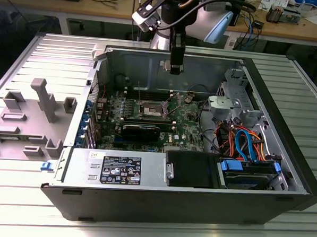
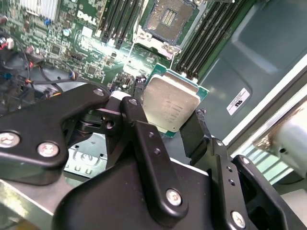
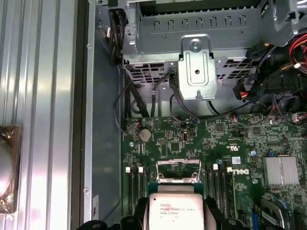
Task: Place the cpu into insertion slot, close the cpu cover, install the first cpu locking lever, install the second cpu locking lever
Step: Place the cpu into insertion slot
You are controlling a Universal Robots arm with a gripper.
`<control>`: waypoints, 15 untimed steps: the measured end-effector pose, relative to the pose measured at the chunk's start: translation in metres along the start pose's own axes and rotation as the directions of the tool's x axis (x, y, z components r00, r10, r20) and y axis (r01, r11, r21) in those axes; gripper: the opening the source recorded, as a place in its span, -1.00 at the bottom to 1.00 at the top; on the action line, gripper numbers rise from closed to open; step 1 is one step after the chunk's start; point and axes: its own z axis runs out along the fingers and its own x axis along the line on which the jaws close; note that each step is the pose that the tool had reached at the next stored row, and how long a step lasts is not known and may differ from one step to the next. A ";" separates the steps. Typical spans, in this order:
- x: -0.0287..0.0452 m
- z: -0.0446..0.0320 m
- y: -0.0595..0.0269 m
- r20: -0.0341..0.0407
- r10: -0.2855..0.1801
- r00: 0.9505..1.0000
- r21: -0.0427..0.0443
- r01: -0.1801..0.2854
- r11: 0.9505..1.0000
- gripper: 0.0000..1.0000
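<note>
Black gripper clasping flat silver cpu, square insertion slot

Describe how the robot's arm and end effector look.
The arm is silver-grey with a pale blue cap and black cables looped around it. The end effector is matte black, its fingers jointed flat links fastened with silver screws.

We hold the cpu between our fingers, touching both. Beyond them the insertion slot lies in the motherboard, memory slots flanking it on both sides, all inside the case.
</note>
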 end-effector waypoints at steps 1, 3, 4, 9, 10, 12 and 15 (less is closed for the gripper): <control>0.0000 0.0002 0.0000 0.002 0.023 1.000 -0.001 -0.023 1.000 0.09; -0.0012 0.0005 0.0000 0.003 0.030 1.000 -0.001 -0.030 1.000 0.09; -0.0019 0.0008 0.0000 0.003 0.029 1.000 -0.001 -0.029 1.000 0.09; -0.0069 0.0030 -0.0009 0.000 -0.008 1.000 0.000 0.008 1.000 0.09; -0.0074 0.0032 -0.0011 -0.001 -0.017 1.000 0.000 0.017 1.000 0.09; -0.0081 0.0038 -0.0021 -0.002 -0.028 1.000 0.000 0.028 1.000 0.09; -0.0082 0.0038 -0.0024 -0.002 -0.030 1.000 0.000 0.030 1.000 0.09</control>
